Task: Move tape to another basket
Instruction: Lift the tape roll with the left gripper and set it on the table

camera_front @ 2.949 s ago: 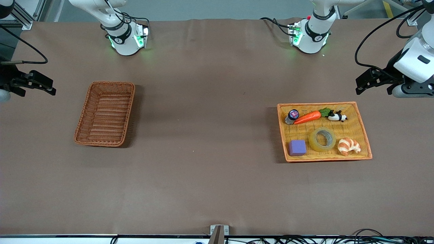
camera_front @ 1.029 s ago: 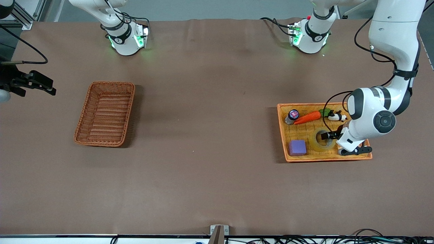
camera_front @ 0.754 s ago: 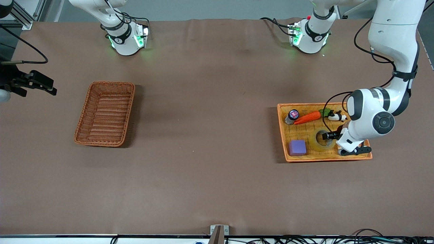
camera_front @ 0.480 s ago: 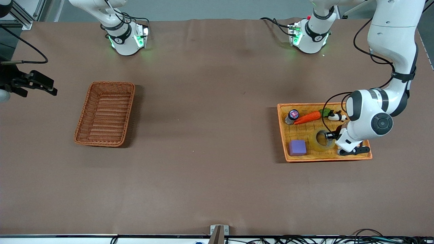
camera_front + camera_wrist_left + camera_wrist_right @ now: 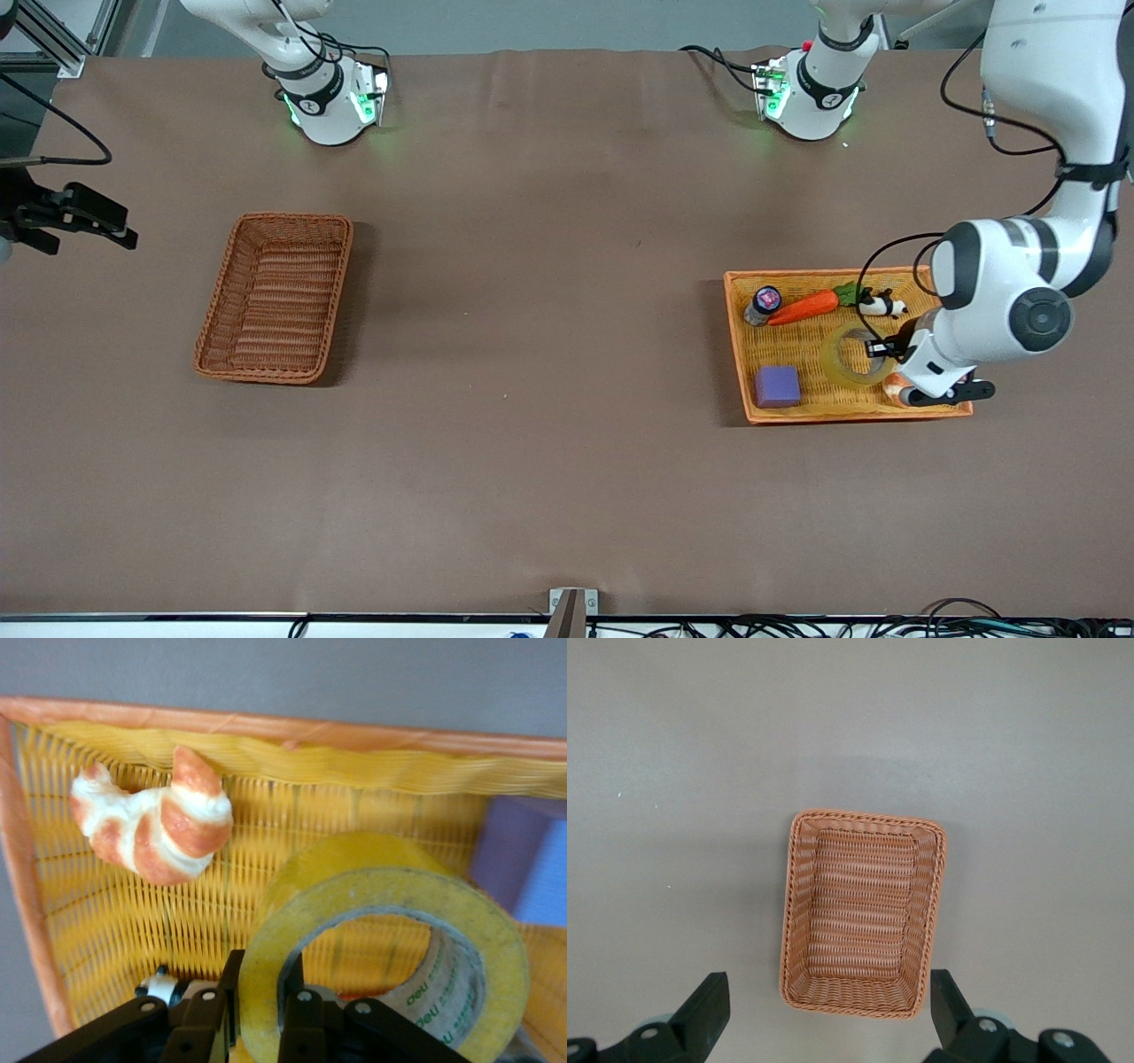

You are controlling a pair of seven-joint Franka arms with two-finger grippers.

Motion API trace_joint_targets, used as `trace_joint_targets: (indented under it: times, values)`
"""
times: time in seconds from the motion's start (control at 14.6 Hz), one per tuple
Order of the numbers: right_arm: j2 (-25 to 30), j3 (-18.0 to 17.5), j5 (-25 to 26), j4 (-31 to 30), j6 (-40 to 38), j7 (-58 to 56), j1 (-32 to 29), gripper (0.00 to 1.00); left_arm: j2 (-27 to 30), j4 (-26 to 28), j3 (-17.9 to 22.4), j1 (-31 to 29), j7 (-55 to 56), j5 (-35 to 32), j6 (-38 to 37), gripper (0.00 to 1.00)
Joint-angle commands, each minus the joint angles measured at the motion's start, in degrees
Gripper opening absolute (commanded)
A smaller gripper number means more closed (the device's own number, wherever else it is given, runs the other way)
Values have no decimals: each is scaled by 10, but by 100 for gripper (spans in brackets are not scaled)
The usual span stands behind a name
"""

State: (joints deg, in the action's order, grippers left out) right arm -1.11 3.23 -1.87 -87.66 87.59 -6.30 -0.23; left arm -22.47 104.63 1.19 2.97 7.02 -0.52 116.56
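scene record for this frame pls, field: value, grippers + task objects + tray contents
left gripper: shut on the tape, one finger inside the ring, one outside, over the orange tray
tape state: tilted, lifted clear of the tray floor
right gripper: open, waits at the right arm's end of the table
basket: holds nothing, toward the right arm's end
tray contents: croissant, purple block, carrot, panda figure, small jar
task status: tape gripped, not yet moved to the basket
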Motion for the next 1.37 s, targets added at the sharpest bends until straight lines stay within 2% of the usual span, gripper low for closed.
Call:
trace_joint_targets:
  times: [0.0, 0.27, 0.48, 0.55, 0.82, 1.17, 1.3]
  values:
    - [6, -3, -14, -1, 0, -13, -9, 100, 9, -74, -42, 2, 6, -8, -69, 1]
    - [6, -5, -11, -1, 6, -5, -6, 100, -14, -126, -144, 3, 97, -10, -73, 1]
    - [7, -6, -9, 0, 7, -4, -6, 100, -46, -141, -225, 11, 179, -25, -72, 1]
    - [6, -6, -11, 0, 7, -4, -6, 100, -70, -154, -254, 23, 220, -41, -72, 1]
    - [6, -6, -12, -1, 6, -4, -7, 100, -174, -236, -319, 85, 401, -110, -71, 1]
    - [7, -5, -13, 1, 6, -4, -8, 100, -260, -328, -314, 199, 438, -117, -37, 2]
    - [7, -5, -13, 2, 7, -4, -8, 100, -289, -362, -264, 260, 437, -116, -7, 4]
